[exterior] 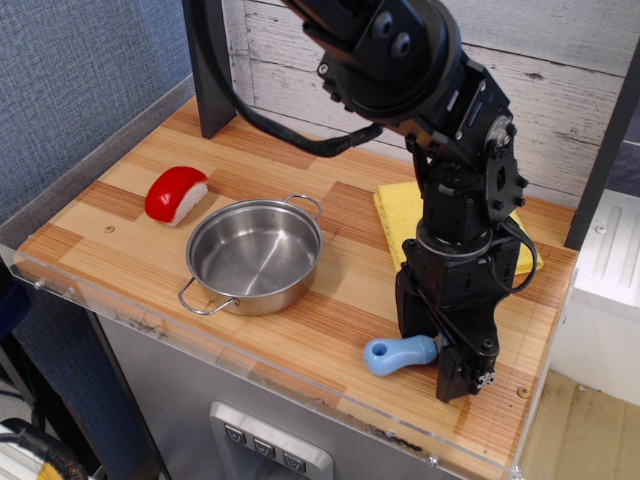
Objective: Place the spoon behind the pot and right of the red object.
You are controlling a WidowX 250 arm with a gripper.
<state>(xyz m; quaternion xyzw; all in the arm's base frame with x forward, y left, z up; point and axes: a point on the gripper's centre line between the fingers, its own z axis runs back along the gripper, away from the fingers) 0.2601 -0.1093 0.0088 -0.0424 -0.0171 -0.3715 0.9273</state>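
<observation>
The spoon's light-blue handle (397,353) lies near the front right edge of the wooden table, hole end pointing left. Its grey bowl is hidden behind my gripper (437,345). The gripper is down at table level and open, with one black finger behind the spoon and one in front, astride the bowel end of the handle. The steel pot (255,255) stands empty at the middle left. The red object (176,193) lies left of and behind the pot.
A yellow cloth (397,215) lies at the back right, partly behind my arm. A dark post (208,60) stands at the back left. A clear plastic lip (250,362) runs along the table's front edge. A white plank wall closes the back.
</observation>
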